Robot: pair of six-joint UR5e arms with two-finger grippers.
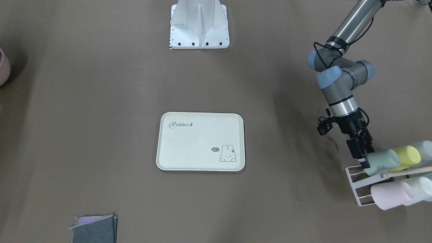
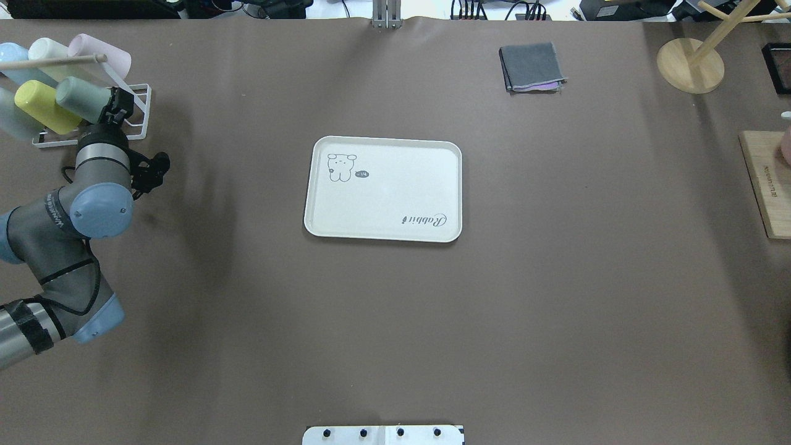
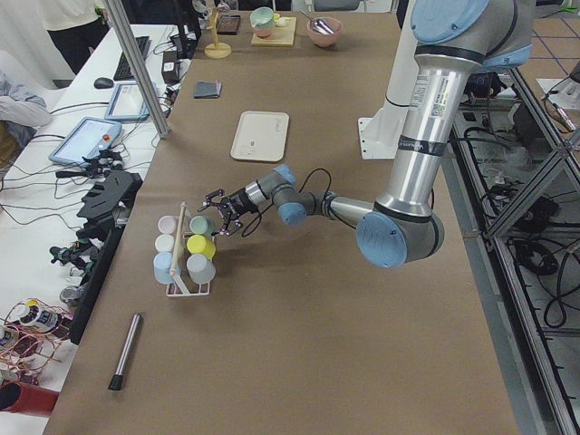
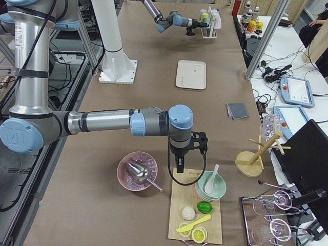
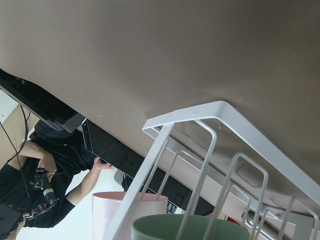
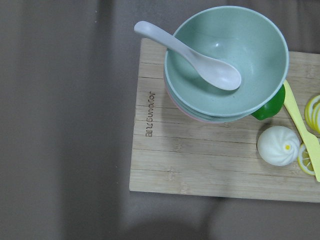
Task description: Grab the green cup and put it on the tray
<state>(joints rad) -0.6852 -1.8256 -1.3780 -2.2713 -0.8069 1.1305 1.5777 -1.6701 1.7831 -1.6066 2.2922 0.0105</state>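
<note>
Green cup [image 5: 160, 231], light stiff plastic, rests on the rack [image 5: 185, 114]; we judge its rim the hold. Left gripper [image 1: 364, 163] jaws stand spread there; right gripper [image 4: 179, 168]: we cannot tell.

You've got six plastic cups [image 3: 201, 246] on one white wire rack [image 5: 185, 116]: one muted green cup [image 2: 80, 97], one yellow cup [image 2: 40, 106], one pink cup [image 2: 102, 52], one whitish-mint cup [image 2: 50, 49], two pale blue cups [image 2: 15, 57] [image 2: 15, 123]. One cream rectangular tray [image 2: 401, 185].

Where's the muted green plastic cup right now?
Overhead view, far left: the muted green plastic cup sits upside down on the white wire rack, beside the yellow plastic cup, with the left gripper at its mouth.
</note>
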